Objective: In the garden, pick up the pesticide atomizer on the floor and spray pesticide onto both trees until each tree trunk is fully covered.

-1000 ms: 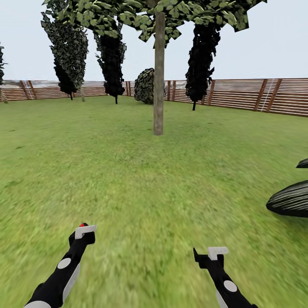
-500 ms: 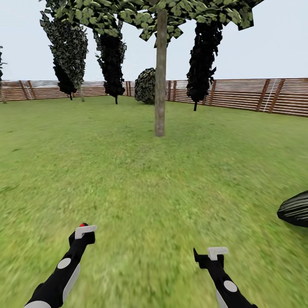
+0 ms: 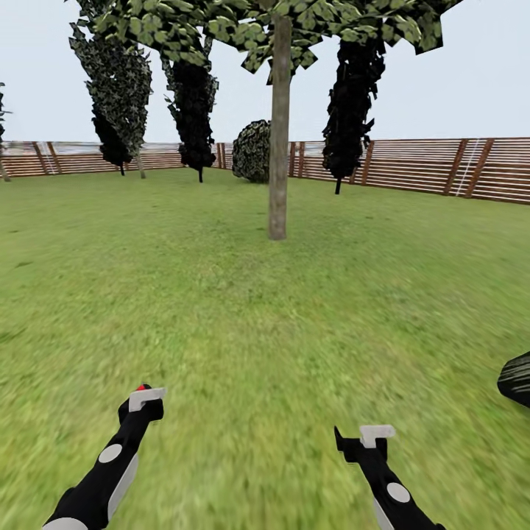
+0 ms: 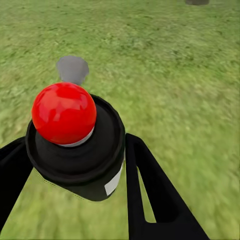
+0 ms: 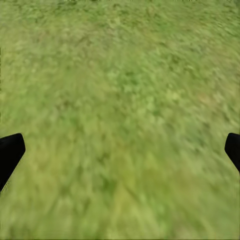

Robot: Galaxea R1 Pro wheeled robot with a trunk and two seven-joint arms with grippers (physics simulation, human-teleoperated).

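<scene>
My left gripper (image 3: pixel 144 397) is shut on the pesticide atomizer (image 4: pixel 75 142), a black can with a round red top; its red tip (image 3: pixel 141 387) peeks above the fingers in the head view. The black fingers (image 4: pixel 150 190) clasp the can on both sides. My right gripper (image 3: pixel 373 434) is open and holds nothing; in the right wrist view its gap (image 5: pixel 120 150) frames only grass. A tree with a thick pale trunk (image 3: pixel 278 147) stands straight ahead, several metres off on the lawn. Another grey-green tree (image 3: pixel 118 73) stands far back left by the fence.
A brown slat fence (image 3: pixel 442 165) rings the lawn. Slim black-leaved trees (image 3: pixel 193 96) (image 3: pixel 350 96) and a round bush (image 3: pixel 252 151) stand along it. A dark ribbed object (image 3: pixel 517 379) pokes in at the right edge. Open grass lies between me and the trunk.
The whole view has shifted: the trunk sits slightly nearer and further right, and the dark object at the right has slid mostly out of frame. Both arms keep their pose.
</scene>
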